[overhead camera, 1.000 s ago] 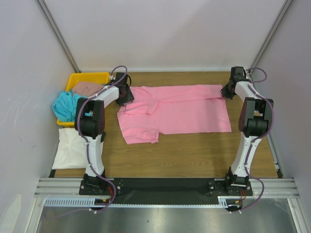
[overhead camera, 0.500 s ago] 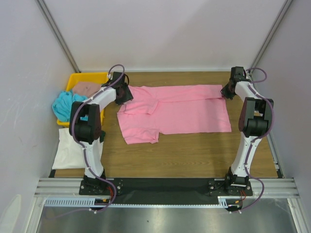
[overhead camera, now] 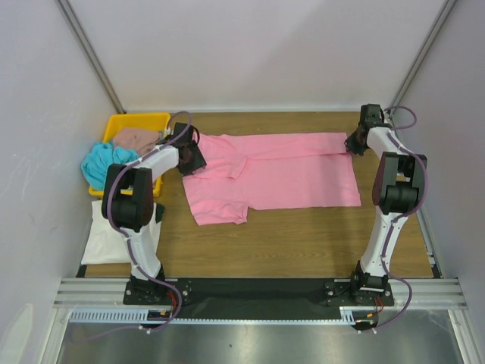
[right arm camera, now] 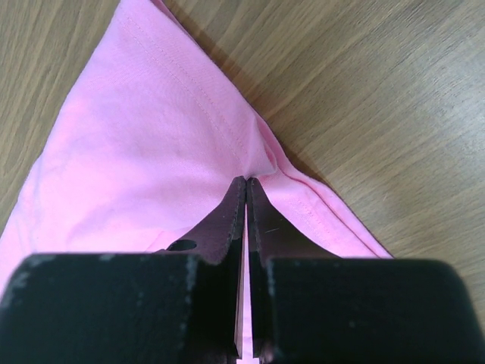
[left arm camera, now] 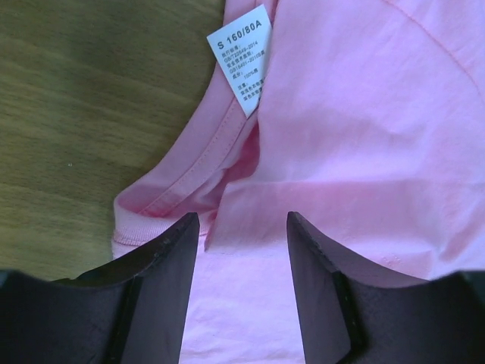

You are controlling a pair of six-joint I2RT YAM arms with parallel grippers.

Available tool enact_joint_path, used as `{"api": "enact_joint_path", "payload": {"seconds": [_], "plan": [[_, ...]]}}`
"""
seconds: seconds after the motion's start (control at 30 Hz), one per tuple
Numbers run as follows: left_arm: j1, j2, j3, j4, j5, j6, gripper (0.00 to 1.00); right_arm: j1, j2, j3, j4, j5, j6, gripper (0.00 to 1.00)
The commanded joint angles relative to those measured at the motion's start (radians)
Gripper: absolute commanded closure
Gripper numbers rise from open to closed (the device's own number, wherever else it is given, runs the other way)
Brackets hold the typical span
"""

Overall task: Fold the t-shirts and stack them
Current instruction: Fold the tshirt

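The left gripper's (left arm camera: 241, 227) jaws stand apart over the collar of the pink t-shirt (overhead camera: 288, 171), beside its label (left arm camera: 241, 57). It has slid slightly nearer since a second ago. The right gripper (right arm camera: 246, 182) stays pinched on the shirt's far-right corner. The shirt lies spread on the table (overhead camera: 303, 235).

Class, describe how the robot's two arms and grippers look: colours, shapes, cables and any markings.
Both the left arm and right arm have slim white links joined by bulky black joint housings. Thin purplish-grey cables loop alongside each. The left gripper and right gripper carry two dark, matte, wedge-shaped fingers tapering to blunt tips. No markings show.
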Motion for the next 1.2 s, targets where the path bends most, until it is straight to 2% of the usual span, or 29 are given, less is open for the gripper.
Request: {"api": "enact_joint_path", "payload": {"seconds": [0.0, 0.43, 0.53, 0.73, 0.83, 1.17], "plan": [[-0.004, -0.053, -0.012, 0.020, 0.017, -0.046, 0.44, -0.006, -0.013, 0.016, 0.000, 0.006, -0.019, 1.00], [-0.015, -0.081, -0.061, 0.008, 0.027, -0.080, 0.47, -0.009, -0.010, 0.016, -0.005, 0.010, -0.025, 1.00], [-0.020, -0.081, -0.059, 0.002, 0.025, -0.086, 0.56, -0.009, -0.013, 0.015, -0.006, 0.007, -0.024, 1.00], [-0.020, -0.079, -0.032, -0.030, -0.006, -0.085, 0.89, -0.010, -0.015, 0.016, -0.003, 0.012, -0.027, 1.00], [-0.021, -0.084, -0.016, -0.049, -0.012, -0.082, 1.00, -0.010, -0.013, 0.016, -0.005, 0.010, -0.025, 1.00], [-0.020, -0.182, 0.005, -0.129, -0.036, -0.085, 1.00, -0.010, -0.018, 0.006, -0.006, 0.010, -0.025, 1.00]]}}
